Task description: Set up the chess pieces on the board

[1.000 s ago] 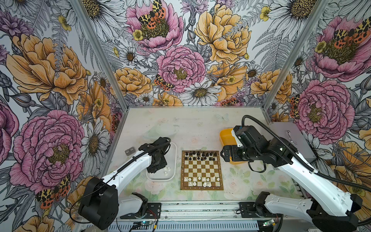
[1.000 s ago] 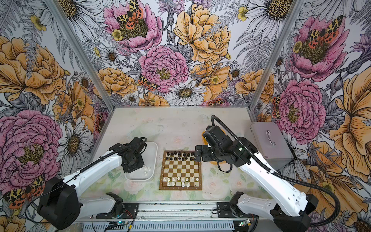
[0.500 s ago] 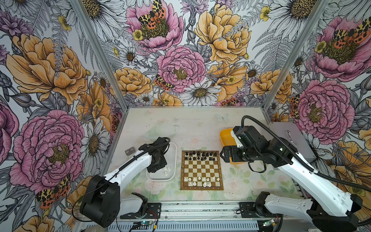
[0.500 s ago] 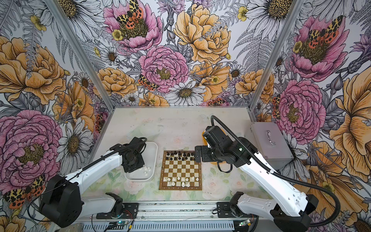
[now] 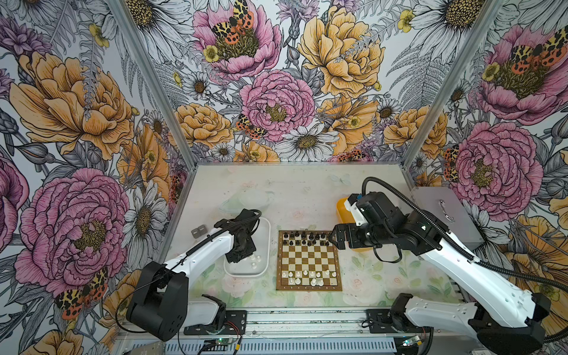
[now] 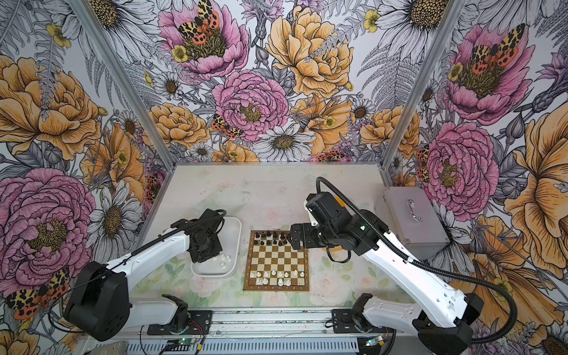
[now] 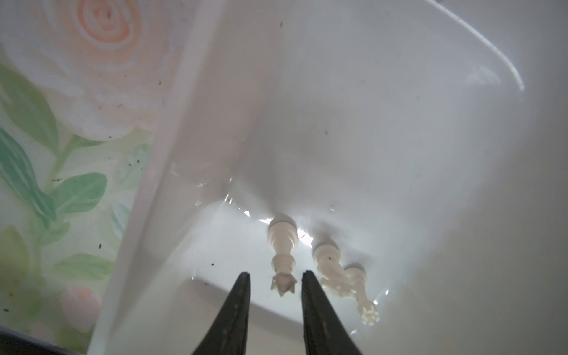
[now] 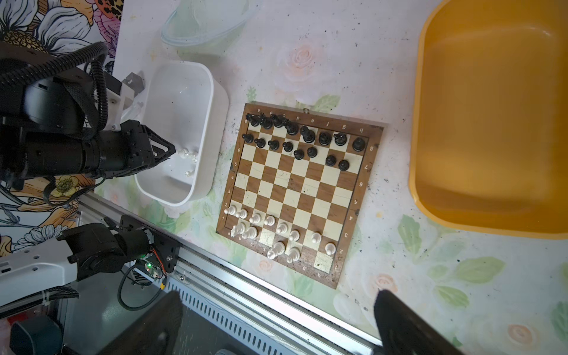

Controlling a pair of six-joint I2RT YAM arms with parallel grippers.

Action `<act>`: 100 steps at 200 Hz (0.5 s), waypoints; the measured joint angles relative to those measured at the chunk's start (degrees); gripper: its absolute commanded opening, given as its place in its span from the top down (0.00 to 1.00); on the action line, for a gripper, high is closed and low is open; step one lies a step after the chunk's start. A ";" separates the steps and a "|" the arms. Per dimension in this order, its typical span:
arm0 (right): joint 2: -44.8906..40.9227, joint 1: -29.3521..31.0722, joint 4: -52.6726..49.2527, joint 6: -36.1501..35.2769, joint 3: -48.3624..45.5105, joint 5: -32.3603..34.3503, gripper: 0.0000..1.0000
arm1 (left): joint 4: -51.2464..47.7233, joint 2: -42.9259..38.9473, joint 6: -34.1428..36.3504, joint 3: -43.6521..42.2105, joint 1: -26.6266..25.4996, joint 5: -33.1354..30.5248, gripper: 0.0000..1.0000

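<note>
**Left end effector straddling a white piece in the tray**

The left end effector [image 7: 275,275] is hanging inside the white tray [image 5: 266,233] near its wall. Its jaws are standing narrowly apart on either side of a standing white piece [image 7: 282,246], not touching it. Two other white pieces [image 7: 330,264] are standing just beside. The right end effector [image 5: 333,239] is hanging wide open at the board [image 5: 309,259], by its far right corner, near the yellow tray [image 8: 491,123]. There, black pieces [image 5: 307,238] are filling the far two rows and white ones [image 5: 304,276] are standing in the near two, the edge row showing empty squares. The middle rows are lying bare.
</note>
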 measured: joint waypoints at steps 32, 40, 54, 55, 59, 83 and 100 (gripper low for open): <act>0.39 0.00 0.00 -0.31 0.00 0.00 0.00 | -0.02 0.79 0.17 0.00 0.20 0.02 0.73; 0.57 0.00 0.00 -0.46 0.00 0.00 0.00 | 0.00 0.85 0.17 0.00 0.20 0.00 0.73; 0.74 0.00 0.02 -0.70 0.00 0.00 0.00 | 0.00 0.87 0.35 0.00 0.20 0.02 0.74; 0.74 0.00 0.02 -0.70 0.00 0.00 0.00 | 0.00 0.87 0.35 0.00 0.20 0.02 0.74; 0.76 0.00 0.02 -0.83 0.00 0.00 0.00 | 0.00 0.87 0.35 0.00 0.20 0.02 0.74; 0.74 0.00 0.02 -1.07 0.00 0.00 0.00 | 0.00 0.98 0.37 0.00 0.20 0.00 0.74; 0.74 0.00 0.02 -1.16 0.00 0.02 0.00 | 0.02 1.03 0.42 0.00 0.20 0.00 0.75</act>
